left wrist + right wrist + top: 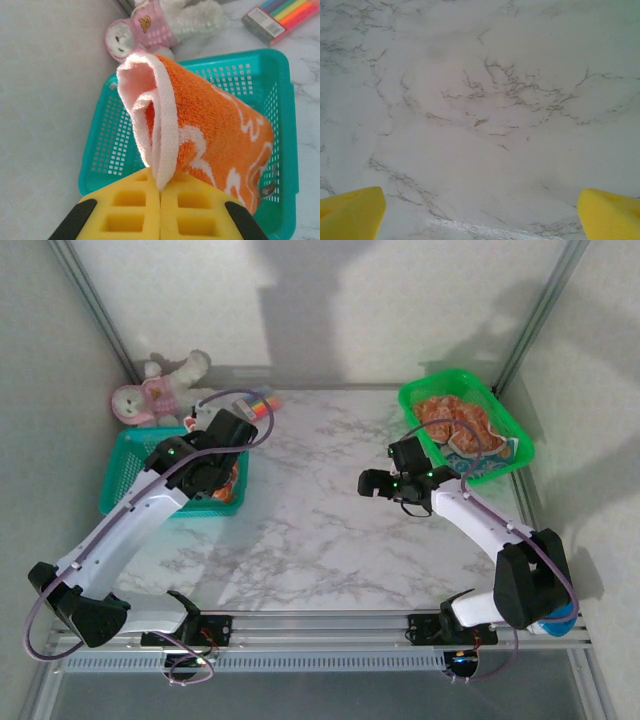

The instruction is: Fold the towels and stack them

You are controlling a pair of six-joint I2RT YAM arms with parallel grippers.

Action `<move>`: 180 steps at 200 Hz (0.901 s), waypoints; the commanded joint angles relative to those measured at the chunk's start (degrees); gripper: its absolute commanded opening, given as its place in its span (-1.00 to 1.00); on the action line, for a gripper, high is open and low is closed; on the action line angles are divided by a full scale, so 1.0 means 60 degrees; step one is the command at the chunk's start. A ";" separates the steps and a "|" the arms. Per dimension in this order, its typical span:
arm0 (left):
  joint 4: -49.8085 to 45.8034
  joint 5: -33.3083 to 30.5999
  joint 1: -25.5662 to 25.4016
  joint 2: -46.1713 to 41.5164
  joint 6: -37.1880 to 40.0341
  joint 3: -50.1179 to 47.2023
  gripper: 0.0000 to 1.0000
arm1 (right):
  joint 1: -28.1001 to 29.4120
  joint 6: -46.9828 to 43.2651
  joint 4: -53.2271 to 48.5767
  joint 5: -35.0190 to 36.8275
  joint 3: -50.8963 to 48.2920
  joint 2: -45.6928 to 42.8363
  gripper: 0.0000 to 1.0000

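While the left gripper (160, 192) hangs over the teal basket (107, 150) at the left of the top view, its yellow pads (135, 205) are pressed together on the pale edge of the bright orange towel (210, 125). In the left wrist view the towel looks folded over on itself. Its orange body with white swirls runs toward the lower right of the frame, inside the basket walls.

The right gripper (385, 468) floats above the bare middle of the marble table (320, 530), its jaws spread wide and holding nothing. The other towels (450, 420) lie in a crumpled heap in the green basket (510, 435) at the upper right. A pink-and-white plush toy (140, 30) and a pack of markers (280, 17) sit just beyond the teal basket.

The step appears to be lifting the towel up out of the teal basket. To do it well, the left arm should probably rise until the cloth hangs clear of the basket. The pads should stay shut meanwhile, so the towel does not fall back. The hanging end should clear the rim rather than drag over it. The lift should go straight up, so the basket does not snag the terry cloth.
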 commanded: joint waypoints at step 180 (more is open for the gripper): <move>0.2705 0.3516 0.2398 0.0138 0.0535 -0.1639 -1.00 | -0.0045 -0.0101 0.0212 -0.0153 0.0046 0.0606 0.98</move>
